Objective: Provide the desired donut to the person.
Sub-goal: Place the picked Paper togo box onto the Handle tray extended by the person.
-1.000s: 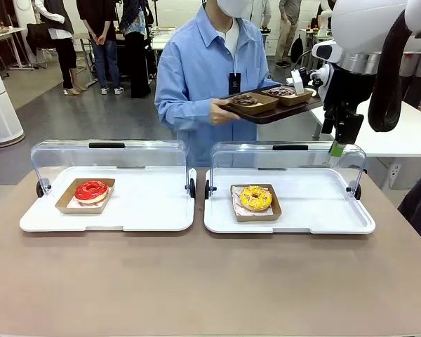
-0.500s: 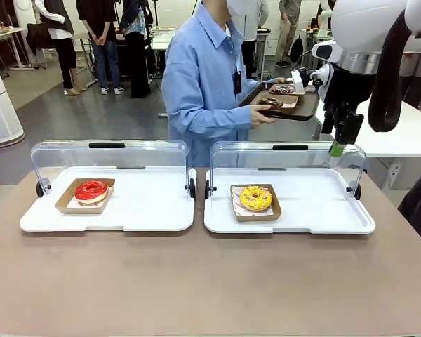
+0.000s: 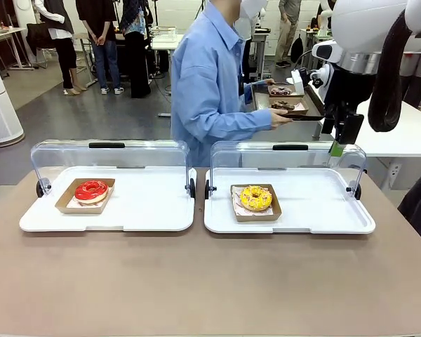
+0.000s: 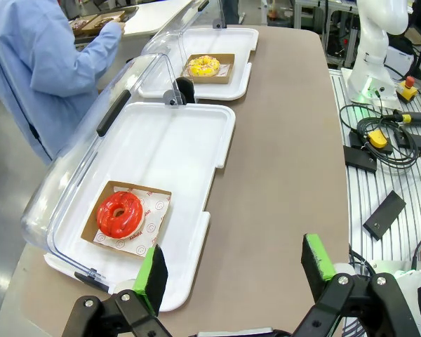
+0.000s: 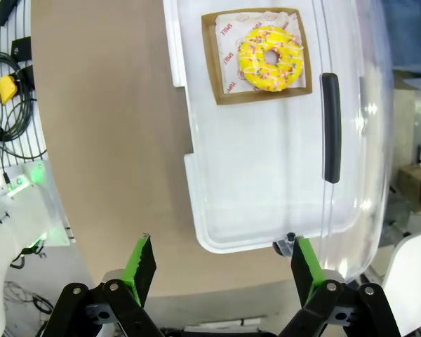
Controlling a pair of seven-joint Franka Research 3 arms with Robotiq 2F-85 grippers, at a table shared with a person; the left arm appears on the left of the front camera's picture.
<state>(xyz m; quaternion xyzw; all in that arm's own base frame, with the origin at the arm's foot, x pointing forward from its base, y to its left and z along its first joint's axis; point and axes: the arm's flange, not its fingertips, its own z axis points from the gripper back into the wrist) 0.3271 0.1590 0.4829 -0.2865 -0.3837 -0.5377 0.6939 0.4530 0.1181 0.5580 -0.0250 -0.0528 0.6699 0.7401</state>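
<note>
A red-glazed donut point(image 3: 91, 190) point(image 4: 119, 213) lies in a cardboard tray on the left white tray point(image 3: 147, 210). On the right white tray point(image 3: 316, 207) a yellow sprinkled donut point(image 3: 256, 198) point(image 5: 271, 48) point(image 4: 203, 66) lies in its own cardboard tray. The person point(image 3: 210, 84) point(image 4: 42, 63) stands behind the table, turned toward picture right. My right gripper point(image 3: 339, 140) point(image 5: 222, 258) hangs open and empty above the right tray's back corner. Well above the table's near-left part, my left gripper point(image 4: 235, 263) stands open and empty.
Both clear lids point(image 3: 109, 158) point(image 3: 288, 158) stand open at the back of their trays, each with a black handle point(image 5: 329, 128). The person holds a dark tray point(image 3: 305, 112) with brown donuts beside a white side table point(image 3: 407, 133). Cables lie beside the table point(image 4: 379, 133).
The person has turned from facing me to picture right, swinging the dark tray of donuts toward the side table. Neither arm has moved.
</note>
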